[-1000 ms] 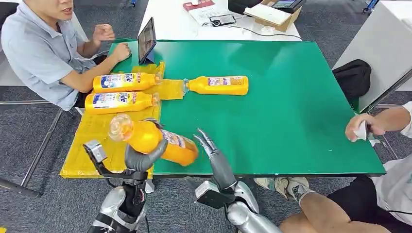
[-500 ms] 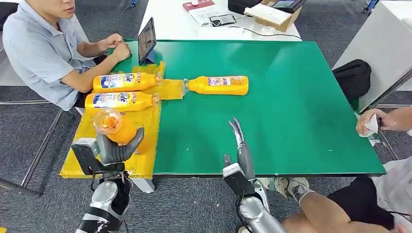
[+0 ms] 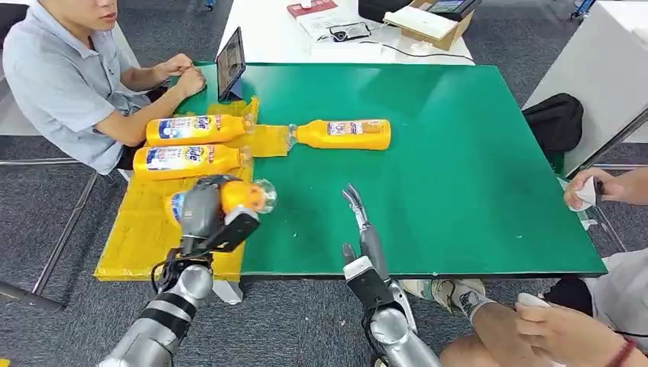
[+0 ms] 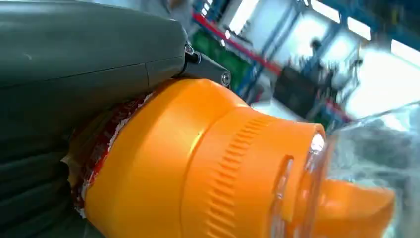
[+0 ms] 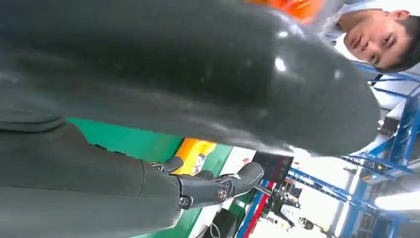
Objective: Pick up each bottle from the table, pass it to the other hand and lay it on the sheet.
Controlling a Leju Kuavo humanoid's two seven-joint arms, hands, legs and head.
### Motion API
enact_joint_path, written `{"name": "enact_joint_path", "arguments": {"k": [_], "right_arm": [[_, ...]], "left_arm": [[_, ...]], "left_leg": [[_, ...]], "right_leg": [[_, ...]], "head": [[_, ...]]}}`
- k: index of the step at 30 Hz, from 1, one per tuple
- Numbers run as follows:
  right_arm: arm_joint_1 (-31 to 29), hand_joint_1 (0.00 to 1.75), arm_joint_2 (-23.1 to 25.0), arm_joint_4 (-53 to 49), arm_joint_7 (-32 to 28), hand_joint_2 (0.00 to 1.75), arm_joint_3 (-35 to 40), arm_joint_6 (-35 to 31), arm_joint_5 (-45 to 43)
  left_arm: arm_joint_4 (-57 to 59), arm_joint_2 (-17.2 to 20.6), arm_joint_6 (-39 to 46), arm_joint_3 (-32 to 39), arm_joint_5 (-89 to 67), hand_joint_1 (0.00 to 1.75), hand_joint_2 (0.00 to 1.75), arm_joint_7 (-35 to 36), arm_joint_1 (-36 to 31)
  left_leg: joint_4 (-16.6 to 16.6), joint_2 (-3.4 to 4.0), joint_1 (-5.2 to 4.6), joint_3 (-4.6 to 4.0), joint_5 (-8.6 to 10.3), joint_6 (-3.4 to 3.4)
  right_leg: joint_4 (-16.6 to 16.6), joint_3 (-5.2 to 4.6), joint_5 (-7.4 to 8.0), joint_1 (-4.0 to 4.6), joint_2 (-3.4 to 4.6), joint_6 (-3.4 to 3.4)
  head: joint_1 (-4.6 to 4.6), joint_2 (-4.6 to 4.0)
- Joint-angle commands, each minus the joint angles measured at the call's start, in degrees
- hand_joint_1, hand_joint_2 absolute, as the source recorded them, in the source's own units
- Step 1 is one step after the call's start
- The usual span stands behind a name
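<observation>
With bottle (image 3: 233, 196) now turned sideways in left hand (image 3: 203, 212) over sheet (image 3: 145, 229), right hand (image 3: 358, 218) spread, empty; ready for laying down.

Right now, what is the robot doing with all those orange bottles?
The robot's left hand holds an orange bottle over the yellow sheet, its cap pointing toward the green table. Two bottles lie on the sheet already, and one more lies on the table with its cap end at the sheet's edge. The right hand is open above the table, holding nothing. A person sits watching beside the sheet.
</observation>
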Motion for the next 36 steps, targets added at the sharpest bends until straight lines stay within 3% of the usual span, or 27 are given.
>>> {"name": "enact_joint_path", "arguments": {"k": [1,2,3,4,6,7,8,9,10,11,14,15,22,25,29,32,36], "right_arm": [[-1.1,0.0,0.9,3.3,0.0,0.0,-3.1,2.2,1.3],[-0.9,0.0,1.3,3.4,0.0,0.0,-4.0,2.7,1.8],[-0.6,0.0,1.6,3.3,0.0,0.0,-5.0,3.1,2.2],[-0.4,0.0,1.6,3.2,0.0,0.0,-5.2,3.4,2.3],[-0.5,0.0,1.9,3.4,0.0,0.0,-5.3,3.8,2.7],[-0.5,0.0,2.0,3.5,0.0,0.0,-5.2,3.9,2.8],[-0.5,0.0,1.9,3.6,0.1,0.0,-4.9,4.1,3.4],[-0.5,0.0,2.0,3.6,0.1,0.0,-4.9,4.2,3.5],[-0.4,0.0,2.0,3.5,0.1,0.0,-5.0,4.3,3.7],[-0.4,0.0,2.0,3.5,0.1,0.0,-5.0,4.3,3.7],[-0.3,0.0,2.0,3.5,0.3,0.0,-5.3,4.5,4.0],[-0.2,0.0,2.0,3.7,0.3,0.0,-5.7,4.7,4.0],[-0.8,0.0,2.3,6.1,0.2,0.0,-6.3,6.1,3.6],[-0.9,0.0,2.3,6.6,0.0,0.0,-6.4,6.1,3.4],[-1.7,0.0,2.2,7.3,0.0,0.0,-5.6,5.5,2.1],[-1.5,0.0,1.9,6.9,0.0,0.0,-5.2,4.8,1.6],[-1.5,0.0,1.9,6.9,0.0,0.0,-5.2,4.8,1.6]], "left_arm": [[24.6,1.9,-5.8,-7.8,-8.7,1.66,1.75,7.4,-13.8],[27.1,1.9,-9.3,-9.2,-12.0,1.54,1.75,11.0,-15.7],[28.2,1.5,-11.3,-9.3,-13.3,1.54,1.75,13.8,-17.1],[29.3,1.7,-12.1,-10.6,-15.4,1.4,1.75,15.3,-18.0],[30.0,1.0,-12.5,-9.1,-14.5,1.41,1.75,16.8,-18.4],[30.3,0.8,-12.8,-8.8,-14.2,1.33,1.75,16.8,-18.4],[30.8,0.3,-13.8,-8.1,-13.6,1.06,1.75,16.2,-18.5],[30.9,-0.1,-13.7,-7.9,-13.5,1.06,1.75,16.1,-18.3],[30.9,-0.4,-13.5,-7.4,-13.1,0.59,1.75,15.7,-18.1],[30.9,-0.4,-13.5,-7.4,-13.1,0.0,1.75,15.7,-18.1],[30.7,-2.1,-15.9,-4.5,-9.4,0.0,1.75,11.8,-17.2],[30.1,-3.3,-20.2,-1.0,-4.3,0.0,1.75,7.0,-16.5],[27.2,-5.6,-28.2,2.5,4.5,0.0,1.75,-0.6,-14.5],[26.9,-5.8,-28.7,2.5,5.1,0.0,1.75,-0.9,-14.4],[23.3,-6.5,-30.5,1.7,11.8,0.0,1.75,-5.9,-12.8],[17.2,-7.3,-28.5,3.3,18.1,0.0,1.75,-10.4,-9.8],[17.2,-7.3,-28.5,3.3,18.1,0.0,1.75,-10.4,-9.8]], "left_leg": [[0.0,-0.07,0.08,0.26,-0.09,-0.11],[0.0,-0.12,0.11,0.32,-0.13,-0.13],[0.0,-0.14,0.07,0.14,-0.03,-0.08],[0.0,-0.13,0.06,0.13,-0.03,-0.08],[0.0,-0.02,0.08,0.26,-0.1,-0.11],[0.0,0.05,0.06,0.19,-0.06,-0.08],[0.0,0.14,0.08,0.32,-0.14,-0.12],[0.0,0.13,0.08,0.27,-0.11,-0.1],[0.0,0.07,0.05,0.2,-0.07,-0.08],[0.0,0.05,0.09,0.34,-0.13,-0.12],[0.0,0.02,0.08,0.35,-0.14,-0.11],[0.0,0.08,0.06,0.35,-0.13,-0.1],[0.0,-0.02,0.03,0.18,-0.07,-0.06],[0.0,-0.02,0.04,0.25,-0.09,-0.08],[0.0,0.03,0.02,0.18,-0.08,-0.07],[0.0,0.04,0.11,0.6,-0.3,-0.18],[0.0,0.03,0.06,0.2,-0.12,-0.08]], "right_leg": [[0.0,0.29,-0.11,0.08,-0.07,-0.15],[0.0,0.36,-0.17,0.12,-0.12,-0.19],[0.0,0.18,-0.09,0.07,-0.15,-0.11],[0.0,0.16,-0.08,0.06,-0.13,-0.1],[0.0,0.28,-0.11,0.08,-0.01,-0.15],[0.0,0.19,-0.04,0.06,0.06,-0.11],[0.0,0.3,-0.09,0.09,0.13,-0.17],[0.0,0.25,-0.05,0.08,0.1,-0.14],[0.0,0.18,-0.05,0.06,0.02,-0.11],[0.0,0.32,-0.11,0.1,0.01,-0.17],[0.0,0.35,-0.13,0.08,0.0,-0.16],[0.0,0.31,-0.11,0.06,0.05,-0.15],[0.0,0.23,-0.07,0.02,0.02,-0.09],[0.0,0.28,-0.09,0.04,0.02,-0.13],[0.0,0.21,-0.05,0.03,0.06,-0.11],[0.0,0.63,-0.27,0.13,0.07,-0.28],[0.0,0.24,-0.1,0.07,0.05,-0.11]], "head": [[0.0,0.02],[-0.02,0.02],[0.0,0.02],[-0.02,0.0],[0.0,0.02],[0.0,0.02],[-0.02,0.02],[-0.02,0.02],[0.0,0.02],[-0.02,0.02],[-0.02,0.02],[-0.02,0.02],[0.0,0.02],[-0.02,0.02],[-0.02,0.02],[0.0,0.0],[0.0,0.02]]}}
